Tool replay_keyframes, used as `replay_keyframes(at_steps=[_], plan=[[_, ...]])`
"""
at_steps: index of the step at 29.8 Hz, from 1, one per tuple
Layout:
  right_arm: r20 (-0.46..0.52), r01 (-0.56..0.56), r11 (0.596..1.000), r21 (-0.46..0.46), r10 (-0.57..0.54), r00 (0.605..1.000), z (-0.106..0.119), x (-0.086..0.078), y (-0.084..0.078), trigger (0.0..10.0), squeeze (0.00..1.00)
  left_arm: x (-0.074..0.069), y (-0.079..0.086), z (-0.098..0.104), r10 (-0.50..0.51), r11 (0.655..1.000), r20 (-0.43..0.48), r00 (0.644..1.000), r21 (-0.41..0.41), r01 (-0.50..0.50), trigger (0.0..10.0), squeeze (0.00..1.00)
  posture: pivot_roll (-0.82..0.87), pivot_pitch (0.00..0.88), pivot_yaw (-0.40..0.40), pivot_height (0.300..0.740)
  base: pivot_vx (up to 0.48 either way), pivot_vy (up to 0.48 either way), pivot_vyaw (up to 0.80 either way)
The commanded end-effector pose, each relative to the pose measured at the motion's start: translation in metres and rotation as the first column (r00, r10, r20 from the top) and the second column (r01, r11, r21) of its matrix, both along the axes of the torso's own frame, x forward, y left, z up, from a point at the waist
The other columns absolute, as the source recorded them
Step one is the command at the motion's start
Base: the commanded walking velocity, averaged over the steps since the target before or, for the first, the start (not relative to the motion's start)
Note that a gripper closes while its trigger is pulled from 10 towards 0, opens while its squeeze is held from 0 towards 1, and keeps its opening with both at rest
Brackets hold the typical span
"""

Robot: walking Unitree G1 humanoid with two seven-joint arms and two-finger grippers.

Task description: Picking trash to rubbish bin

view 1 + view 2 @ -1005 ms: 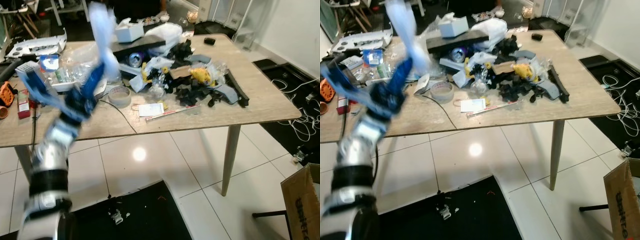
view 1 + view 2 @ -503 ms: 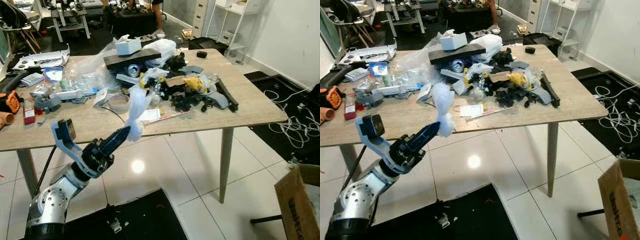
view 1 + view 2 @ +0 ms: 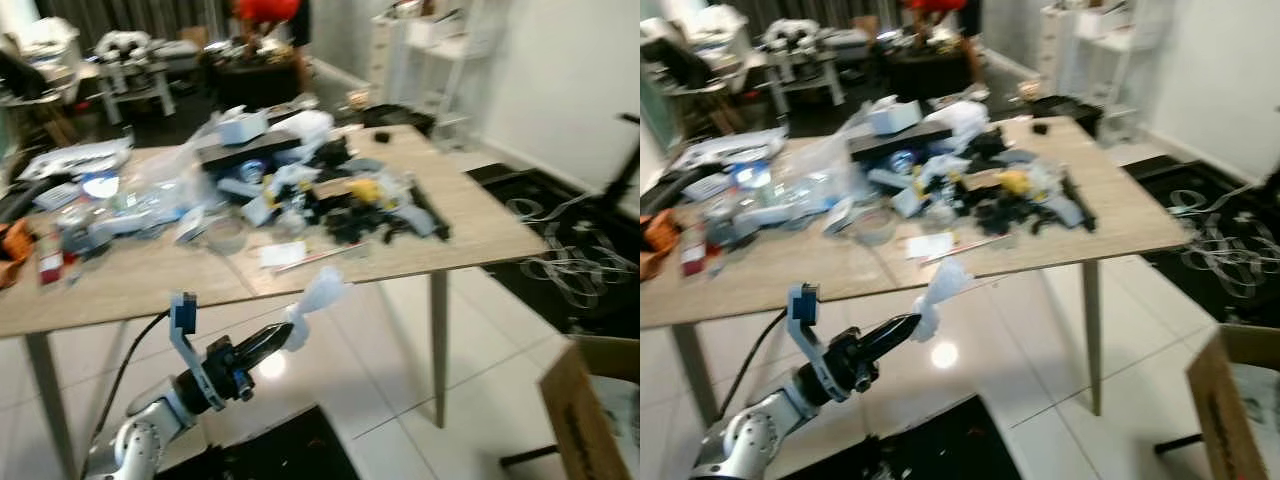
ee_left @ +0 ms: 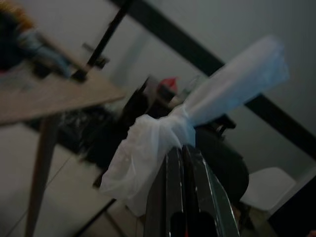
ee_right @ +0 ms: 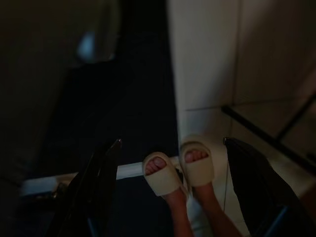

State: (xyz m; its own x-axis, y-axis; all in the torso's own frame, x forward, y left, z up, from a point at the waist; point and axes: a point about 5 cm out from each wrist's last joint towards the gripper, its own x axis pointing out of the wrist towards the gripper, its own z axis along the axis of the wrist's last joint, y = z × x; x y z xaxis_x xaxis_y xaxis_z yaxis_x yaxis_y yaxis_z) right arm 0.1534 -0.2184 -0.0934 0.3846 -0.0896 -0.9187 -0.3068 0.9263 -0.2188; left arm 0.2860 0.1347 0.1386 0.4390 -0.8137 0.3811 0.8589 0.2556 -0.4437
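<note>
Desk [image 3: 470,232]: I see clutter heaped along its far edge.
Cardboard box [image 3: 590,420]: on a black-legged stand, contents unreadable.
Left hand [image 3: 290,337]: clenched on the knotted white plastic bag [image 3: 318,297], held off the desk's near edge.
Right hand [image 5: 173,197]: fingers spread apart, over a person's slippered feet [image 5: 178,165].

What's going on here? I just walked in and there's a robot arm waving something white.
The robot's left gripper is shut on a knotted white plastic bag, held out in the air in front of the cluttered wooden table, above the tiled floor. An open cardboard box stands on a black-legged stand to the robot's right. The right gripper hangs open and idle near the floor, where a person's feet in pale slippers stand.
</note>
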Motion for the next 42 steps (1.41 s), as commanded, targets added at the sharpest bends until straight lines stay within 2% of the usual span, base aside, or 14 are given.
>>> replay_keyframes(at_steps=[1,10,18,23,27,30,34,42], plan=[[-0.033,0.000,1.000,0.000,0.000,0.999,-0.004,-0.007,0.003,10.0,0.00,0.002,0.001,-0.007,0.032,0.999,-0.015,0.999,0.026,-0.032,10.0,0.00,-0.15,0.125,0.059,0.740,0.000,0.000,-0.77],[-0.043,-0.004,1.000,-0.020,0.004,0.999,-0.003,-0.007,0.001,10.0,0.00,0.010,-0.005,-0.012,0.104,0.994,-0.036,0.994,0.034,-0.103,10.0,0.00,-0.16,0.123,0.054,0.740,0.000,0.000,-0.77],[-0.046,-0.007,1.000,-0.030,0.006,0.999,-0.003,-0.008,-0.001,10.0,0.00,0.024,-0.003,-0.015,0.252,0.962,-0.019,0.967,0.114,-0.249,10.0,0.00,-0.16,0.125,0.050,0.740,0.000,0.000,-0.77],[-0.047,-0.011,0.999,-0.034,0.009,0.999,-0.003,-0.008,-0.001,10.0,0.00,0.026,-0.004,-0.015,0.266,0.956,-0.004,0.964,0.127,-0.263,10.0,0.00,-0.16,0.124,0.047,0.740,0.000,0.000,-0.77],[-0.050,-0.016,0.999,-0.037,0.014,0.999,-0.003,-0.008,-0.002,10.0,0.00,0.030,-0.005,-0.023,0.326,0.913,0.032,0.945,0.249,-0.324,10.0,0.00,-0.16,0.127,0.045,0.740,0.000,0.000,-0.77],[-0.052,-0.019,0.999,-0.038,0.017,0.999,-0.003,-0.008,-0.001,10.0,0.00,0.033,-0.003,-0.022,0.360,0.901,0.038,0.932,0.244,-0.358,10.0,0.00,-0.16,0.130,0.047,0.740,0.000,0.000,-0.77],[-0.054,-0.021,0.999,-0.037,0.019,0.998,-0.003,-0.009,-0.001,10.0,0.00,0.034,-0.003,-0.020,0.364,0.902,0.046,0.930,0.231,-0.364,10.0,0.00,-0.16,0.132,0.047,0.740,0.000,0.000,-0.77],[-0.056,-0.028,0.999,-0.037,0.026,0.998,-0.003,-0.008,0.000,10.0,0.00,0.034,-0.008,-0.022,0.348,0.898,0.074,0.934,0.259,-0.355,10.0,0.00,-0.15,0.139,0.050,0.740,0.000,0.000,-0.77]])
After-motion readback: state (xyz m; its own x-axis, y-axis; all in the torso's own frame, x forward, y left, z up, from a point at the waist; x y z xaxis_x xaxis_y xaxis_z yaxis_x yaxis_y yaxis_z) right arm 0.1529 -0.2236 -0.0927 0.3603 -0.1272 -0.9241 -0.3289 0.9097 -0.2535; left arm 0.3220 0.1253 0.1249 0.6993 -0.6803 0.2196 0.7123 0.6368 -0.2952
